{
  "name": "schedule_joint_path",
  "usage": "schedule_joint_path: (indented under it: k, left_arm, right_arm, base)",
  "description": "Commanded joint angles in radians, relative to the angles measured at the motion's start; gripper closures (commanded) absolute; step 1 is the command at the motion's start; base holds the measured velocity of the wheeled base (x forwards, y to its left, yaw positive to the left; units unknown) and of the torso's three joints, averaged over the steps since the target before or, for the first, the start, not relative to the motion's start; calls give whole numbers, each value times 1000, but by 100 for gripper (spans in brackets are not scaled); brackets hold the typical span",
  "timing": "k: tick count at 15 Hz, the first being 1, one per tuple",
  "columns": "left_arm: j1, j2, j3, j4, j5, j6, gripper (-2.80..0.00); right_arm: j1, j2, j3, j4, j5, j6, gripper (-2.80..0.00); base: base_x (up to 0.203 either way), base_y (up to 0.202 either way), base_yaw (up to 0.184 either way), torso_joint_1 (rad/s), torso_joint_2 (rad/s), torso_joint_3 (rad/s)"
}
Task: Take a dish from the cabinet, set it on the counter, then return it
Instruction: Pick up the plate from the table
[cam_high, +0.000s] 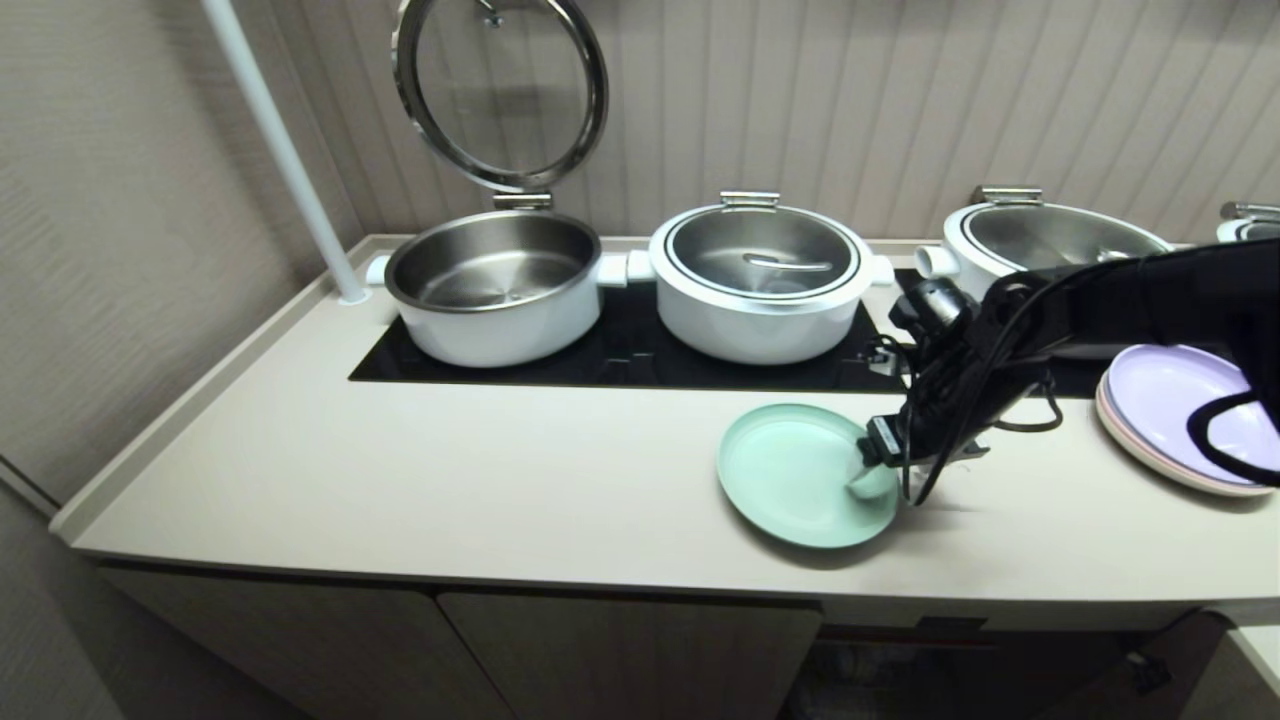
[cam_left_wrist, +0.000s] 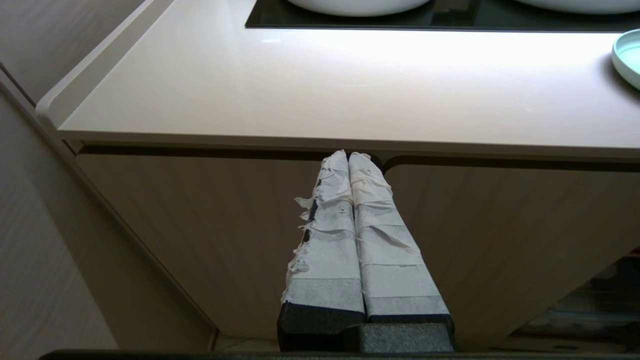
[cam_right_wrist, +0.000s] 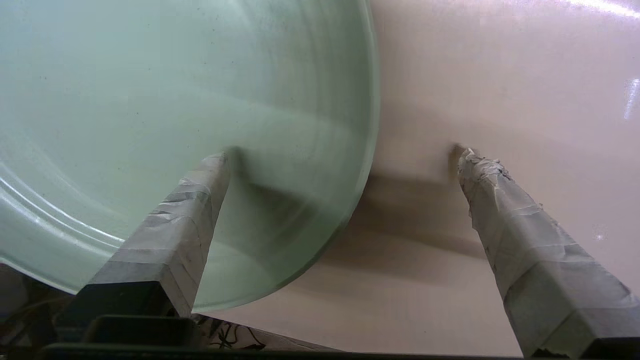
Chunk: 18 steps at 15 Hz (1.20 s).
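Mint-green dish flat on counter; right gripper wide open astride its right rim, empty-handed.

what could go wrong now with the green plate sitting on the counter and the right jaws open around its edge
1. The mint-green plate lies flat near the counter's front edge; with the right gripper open and one finger over its inside, a sideways drag could push it toward that edge.
2. A regrasp may fail: the other finger rests on the counter beside the low rim and may not get under it.
3. The stack topped by a lilac plate sits close under the right arm.
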Motion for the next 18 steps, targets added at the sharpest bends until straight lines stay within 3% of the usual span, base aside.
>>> schedule_joint_path:
  k: [1, 9, 10, 18]
  left_arm:
    - [0, 0, 0, 0, 1, -1, 0]
    - [0, 0, 0, 0, 1, -1, 0]
    - [0, 0, 0, 0, -1, -1, 0]
    - [0, 0, 0, 0, -1, -1, 0]
  right_arm:
    - [2, 4, -4, 3, 0, 3, -280]
    - [3, 3, -5, -1, -2, 2, -280]
    - [4, 3, -5, -1, -2, 2, 0]
    - [11, 14, -53, 3, -6, 8, 0]
  base:
    - [0, 0, 0, 0, 0, 0]
    - [0, 0, 0, 0, 0, 0]
    - [0, 0, 0, 0, 0, 0]
    - [0, 0, 0, 0, 0, 0]
